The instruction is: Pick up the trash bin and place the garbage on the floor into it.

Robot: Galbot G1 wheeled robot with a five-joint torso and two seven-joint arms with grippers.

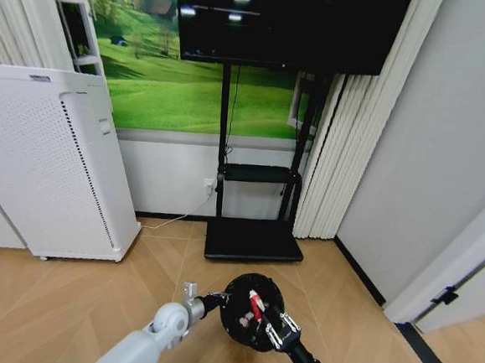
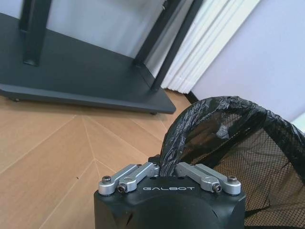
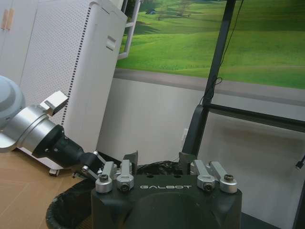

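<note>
Down near the bottom of the head view, between your two arms, you've got the trash bin (image 1: 252,310) held up off the wood floor (image 1: 65,302), just this side of the black TV stand base (image 1: 253,239). Your left gripper (image 1: 219,302) sits on the bin's left rim, and the left wrist view shows its fingers pinched shut on the liner-wrapped edge, so that arm looks like it's doing the carrying. That grip makes sense: the mouth faces up and stays free for drops.

Your right gripper (image 1: 275,328) hovers over the near-right side of the opening with its fingers (image 3: 131,159) spread apart and nothing between them, right above the rim. Inside the bin there's a red-and-white piece (image 1: 255,304) of the garbage, so I'd say at least one item's in. Can't tell from here about the bottle or the other piece.

The white air purifier (image 1: 50,166) stands well off to the left.
</note>
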